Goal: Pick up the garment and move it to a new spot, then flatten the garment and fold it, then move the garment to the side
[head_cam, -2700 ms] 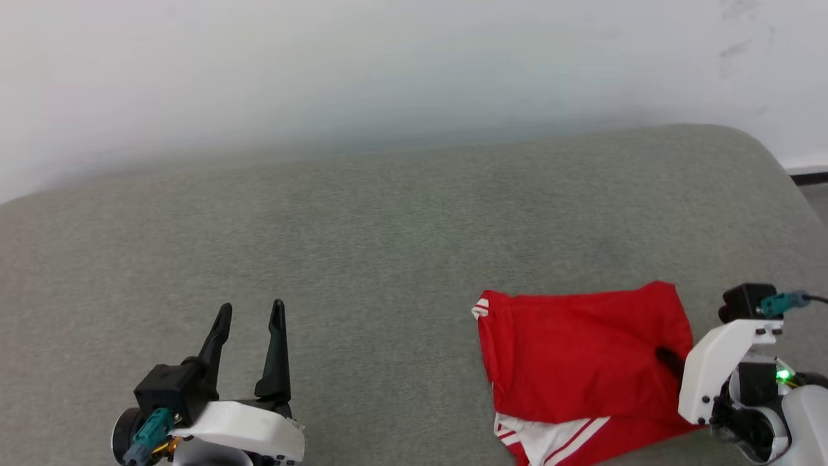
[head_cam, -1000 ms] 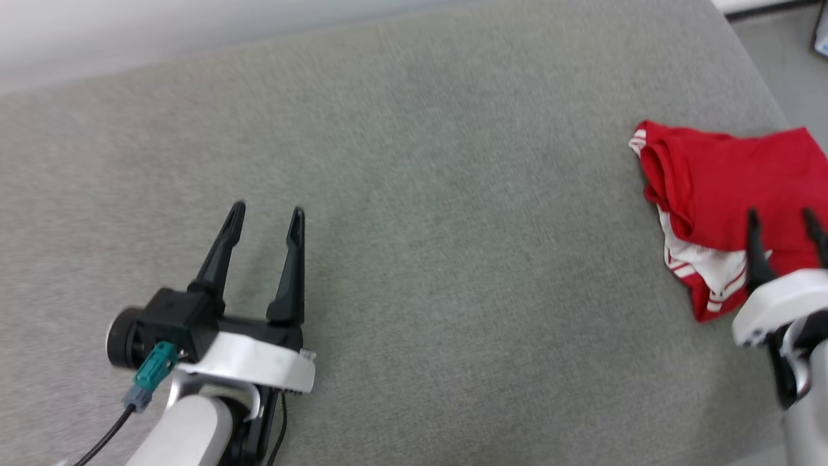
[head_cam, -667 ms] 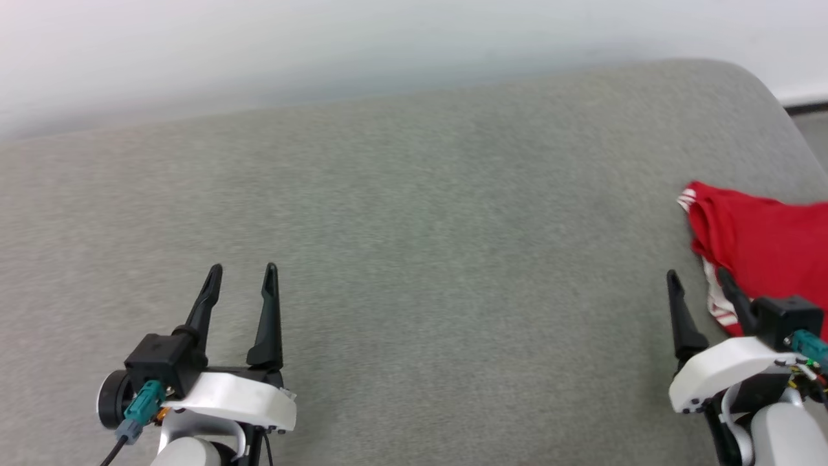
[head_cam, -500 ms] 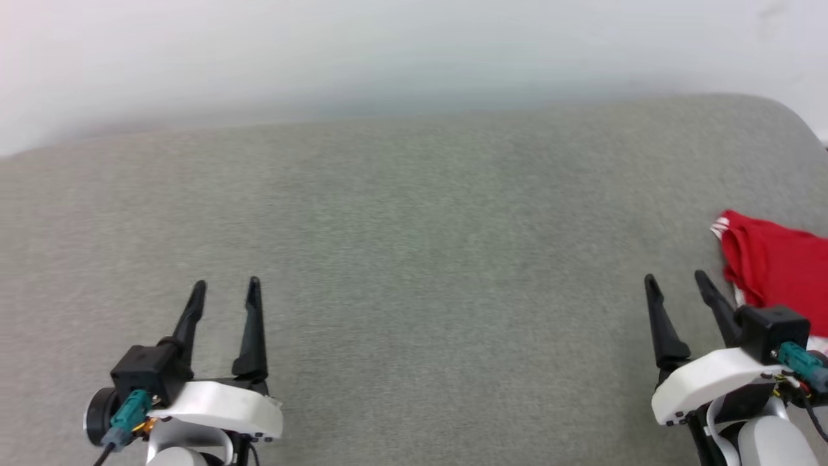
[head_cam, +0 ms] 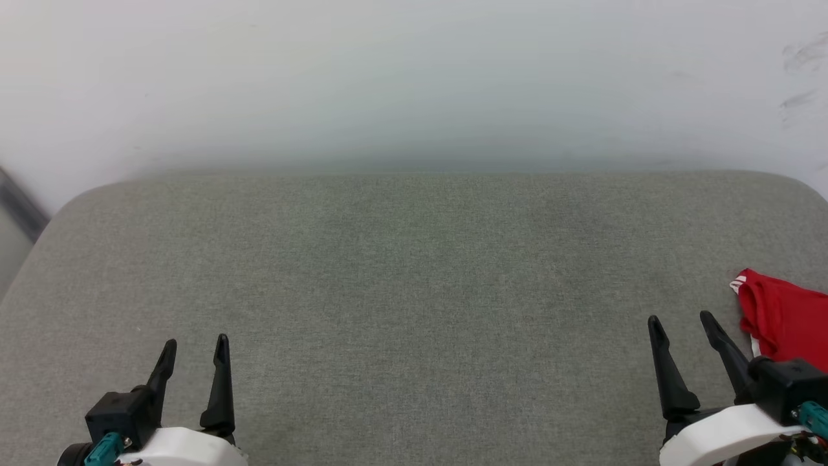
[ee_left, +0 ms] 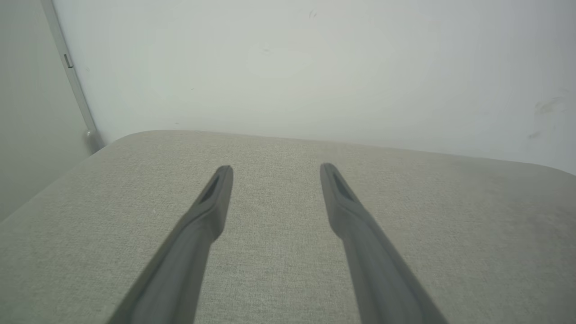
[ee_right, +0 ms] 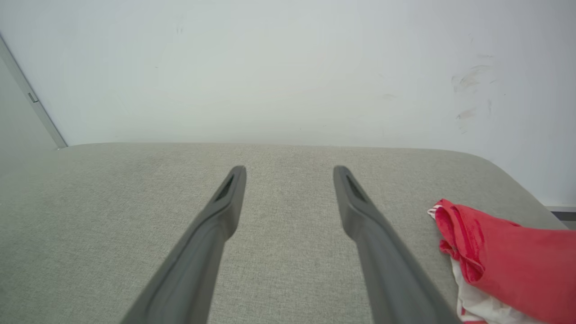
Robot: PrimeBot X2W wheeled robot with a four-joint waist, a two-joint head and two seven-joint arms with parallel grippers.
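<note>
Grey cushion by a white wall.
Red shirt lay at the right edge; left gripper and right gripper stood spread, empty.

Left gripper, right gripper: jaws spread, empty.

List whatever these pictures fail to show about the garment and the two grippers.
- Head view: the garment is cut off by the right edge, and its lower part is behind the right gripper.
- Right wrist view: the garment runs off the right and bottom edges; any print is hidden in its folds.
- Head view: the left gripper has its base cut off by the bottom edge.
</note>
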